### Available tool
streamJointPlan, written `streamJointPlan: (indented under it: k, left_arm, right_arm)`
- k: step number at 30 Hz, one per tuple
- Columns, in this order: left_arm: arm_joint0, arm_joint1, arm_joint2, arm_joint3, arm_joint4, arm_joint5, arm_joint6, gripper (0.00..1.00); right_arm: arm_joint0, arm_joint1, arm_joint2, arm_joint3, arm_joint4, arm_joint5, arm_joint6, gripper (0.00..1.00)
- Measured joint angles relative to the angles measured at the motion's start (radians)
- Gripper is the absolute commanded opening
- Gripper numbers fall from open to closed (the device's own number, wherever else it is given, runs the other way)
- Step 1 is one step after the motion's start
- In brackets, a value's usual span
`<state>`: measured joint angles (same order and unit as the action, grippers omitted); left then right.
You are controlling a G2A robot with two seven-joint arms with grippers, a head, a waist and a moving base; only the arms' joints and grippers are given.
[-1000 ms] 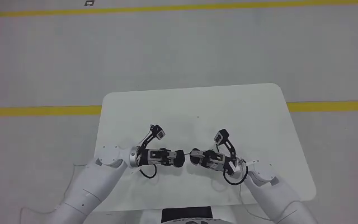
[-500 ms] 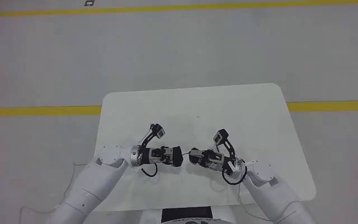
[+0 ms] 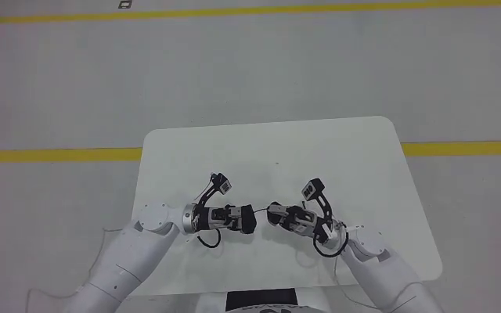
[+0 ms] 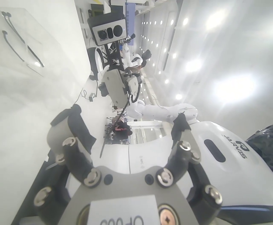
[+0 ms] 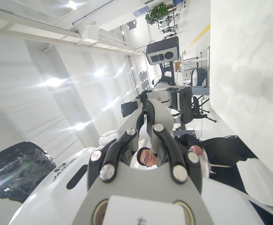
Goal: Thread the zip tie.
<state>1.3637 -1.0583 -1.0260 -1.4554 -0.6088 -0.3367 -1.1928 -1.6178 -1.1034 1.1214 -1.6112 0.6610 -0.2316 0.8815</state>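
My worktop (image 3: 313,149): white, rounded corners, on a pale grey floor (image 3: 250,70). Two yellow floor lines: one (image 3: 70,155) meets the worktop on both sides, the other (image 3: 250,11) runs parallel, farther out. Walls and ceiling white, with rows of bright round ceiling lights (image 4: 232,87). Green potted plant (image 5: 159,13) at the far end of the hall.

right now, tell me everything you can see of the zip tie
The zip tie shows as a thin, dark, flat strap, plastic by its look, slightly bowed. One end is pinched in the shut jaws of the right gripper. The rest runs free through the air toward the left gripper, whose jaws stand wide open. Its free tip sits in the gap between them and seems to touch neither. I cannot make out its head.
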Motion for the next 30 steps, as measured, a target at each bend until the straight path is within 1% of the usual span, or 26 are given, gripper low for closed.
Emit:
streamJointPlan:
  k: [1, 3, 8, 13, 23, 26, 30]
  left_arm:
    - [-0.001, 0.001, 0.001, 0.0, -0.002, -0.001, 0.0, 0.51]
    - [-0.001, 0.001, 0.003, 0.001, -0.004, -0.001, -0.001, 0.47]
    - [-0.004, 0.004, 0.007, 0.002, -0.011, -0.003, -0.002, 0.43]
    - [-0.005, 0.005, 0.01, 0.001, -0.016, -0.003, -0.001, 0.37]
    - [-0.004, 0.009, 0.009, -0.001, -0.022, -0.003, 0.005, 0.33]
    - [-0.002, 0.009, 0.008, -0.003, -0.024, -0.003, 0.007, 0.32]
    - [-0.002, 0.01, 0.008, -0.004, -0.025, -0.003, 0.006, 0.32]
  right_arm:
    - [-0.002, 0.0, 0.002, -0.002, 0.007, -0.004, 0.0, 0.0]
    - [-0.004, 0.0, 0.005, -0.004, 0.017, -0.011, 0.001, 0.0]
    - [-0.008, -0.001, 0.008, -0.009, 0.038, -0.015, 0.016, 0.0]
    - [-0.007, -0.001, 0.002, -0.012, 0.033, -0.005, 0.025, 0.0]
    - [0.0, 0.001, -0.002, -0.007, -0.004, 0.017, 0.03, 0.0]
    - [-0.003, 0.001, 0.004, -0.008, -0.005, 0.013, 0.023, 0.0]
    - [-0.011, 0.001, 0.013, -0.013, 0.013, -0.007, 0.012, 0.0]
